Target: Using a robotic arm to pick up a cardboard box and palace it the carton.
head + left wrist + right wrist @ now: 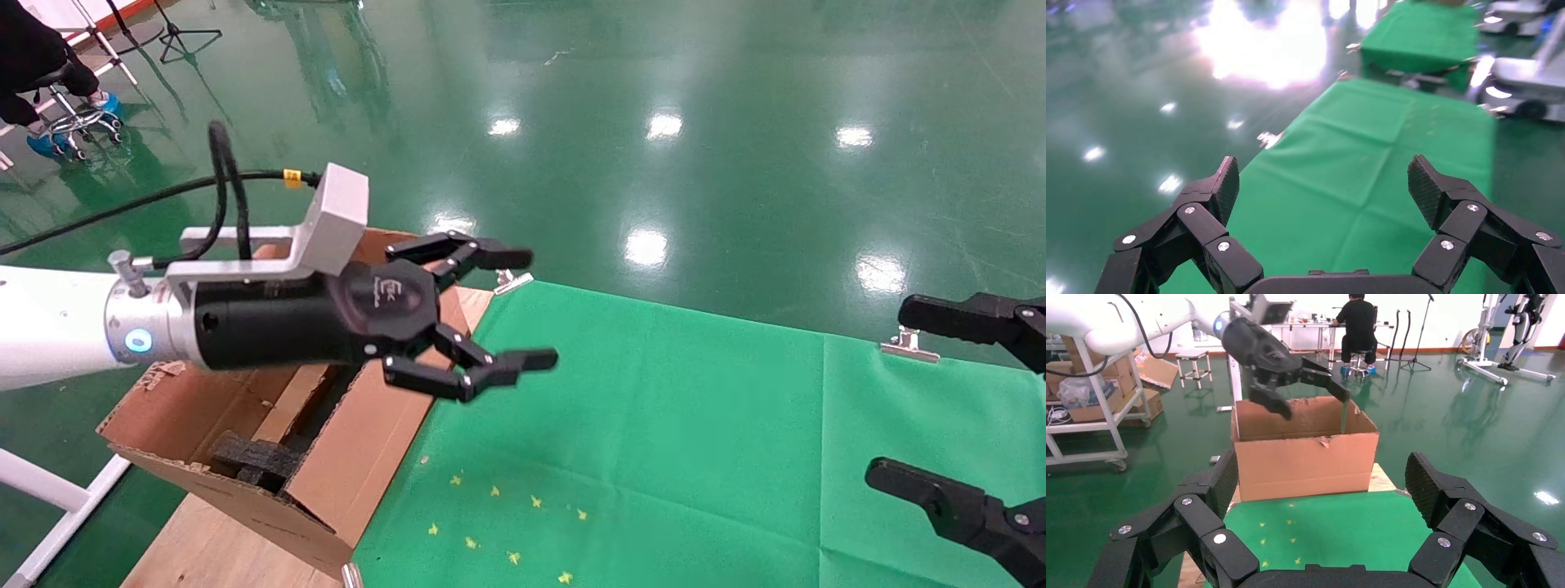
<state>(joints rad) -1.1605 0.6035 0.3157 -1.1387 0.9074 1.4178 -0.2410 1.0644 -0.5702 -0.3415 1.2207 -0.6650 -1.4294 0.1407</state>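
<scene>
My left gripper (pixel 523 309) is open and empty, held in the air over the right side of the carton (pixel 359 441) and the edge of the green cloth (pixel 654 425). In the left wrist view its fingers (pixel 1225 187) spread wide over bare cloth. The carton is large and brown with ragged flaps, and black foam (pixel 255 459) lies inside. It also shows in the right wrist view (pixel 1303 453), with the left gripper (pixel 1306 386) above it. The small cardboard box is not on the cloth. My right gripper (pixel 923 400) is open and empty at the right edge.
The green cloth is clipped to the table with metal clips (pixel 909 345). Small yellow marks (pixel 507 523) dot the cloth near the carton. A seated person (pixel 1359 324), stools and shelving (pixel 1089 416) stand on the green floor beyond.
</scene>
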